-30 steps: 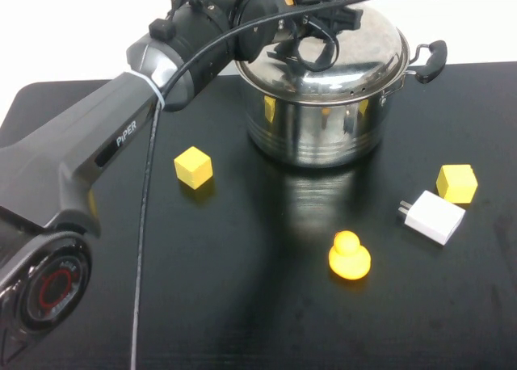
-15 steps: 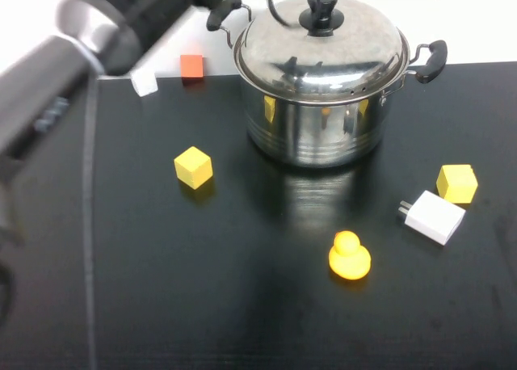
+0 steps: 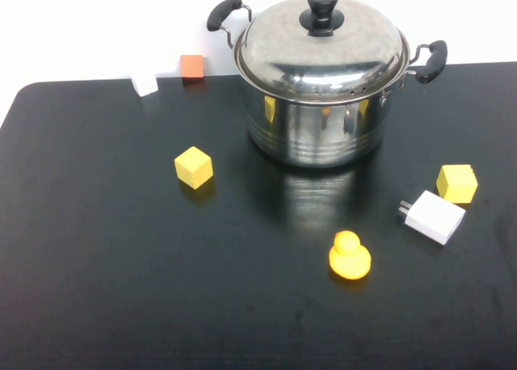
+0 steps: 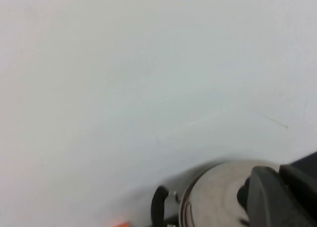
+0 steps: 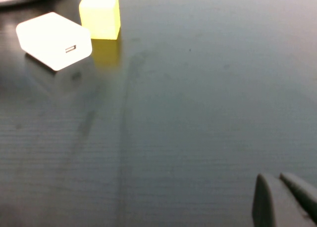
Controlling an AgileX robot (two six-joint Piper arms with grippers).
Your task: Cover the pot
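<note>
The large shiny steel pot (image 3: 315, 136) stands at the back of the black table, with black side handles. A domed steel lid (image 3: 323, 51) with a black knob (image 3: 322, 10) sits on its rim. Neither arm shows in the high view. My left gripper (image 4: 282, 197) shows only in the left wrist view, as dark blurred parts raised above and off to one side of the lid (image 4: 218, 192), apart from it. My right gripper (image 5: 280, 187) is shut and empty, low over bare black table.
A yellow cube (image 3: 193, 167) lies left of the pot. Another yellow cube (image 3: 456, 183), a white charger (image 3: 434, 216) and a yellow duck-shaped toy (image 3: 349, 256) lie front right. An orange cube (image 3: 191, 66) and a small white block (image 3: 145, 84) sit at the back edge.
My left arm has drawn back from the lid's knob, up and to the left, and has left the high view. The lid stays on the pot.
</note>
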